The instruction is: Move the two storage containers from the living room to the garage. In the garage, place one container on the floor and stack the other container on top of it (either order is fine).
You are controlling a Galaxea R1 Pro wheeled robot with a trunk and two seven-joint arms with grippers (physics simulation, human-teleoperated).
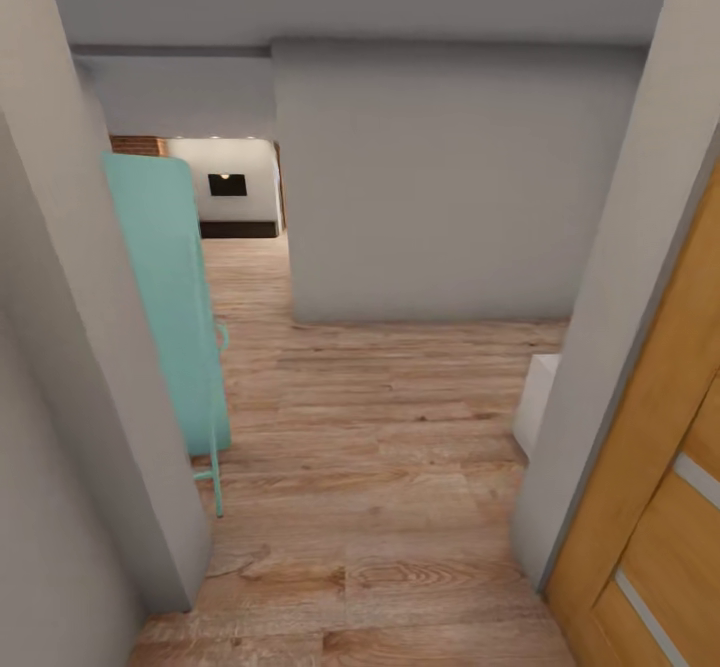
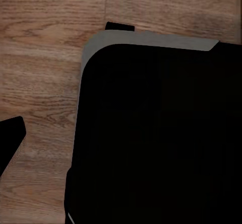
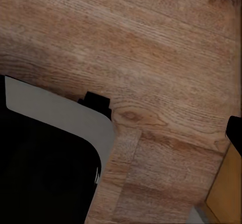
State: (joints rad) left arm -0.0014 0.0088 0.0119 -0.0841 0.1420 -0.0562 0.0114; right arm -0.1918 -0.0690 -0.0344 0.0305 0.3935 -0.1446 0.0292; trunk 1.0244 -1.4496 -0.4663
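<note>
Travelling a wood-floored hallway, apparently toward the containers; mint free-standing panel left, wooden door near right. Gripper states cannot be told.

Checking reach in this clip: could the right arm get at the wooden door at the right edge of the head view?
Probably not yet: the wooden door is close, but the right wrist view looks down at plank floor.

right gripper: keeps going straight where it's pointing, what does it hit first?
Most likely the wood plank floor, which the right wrist view faces. The robot's dark base sits off to one side, and a wooden door edge shows at the corner. Depth is unclear.
</note>
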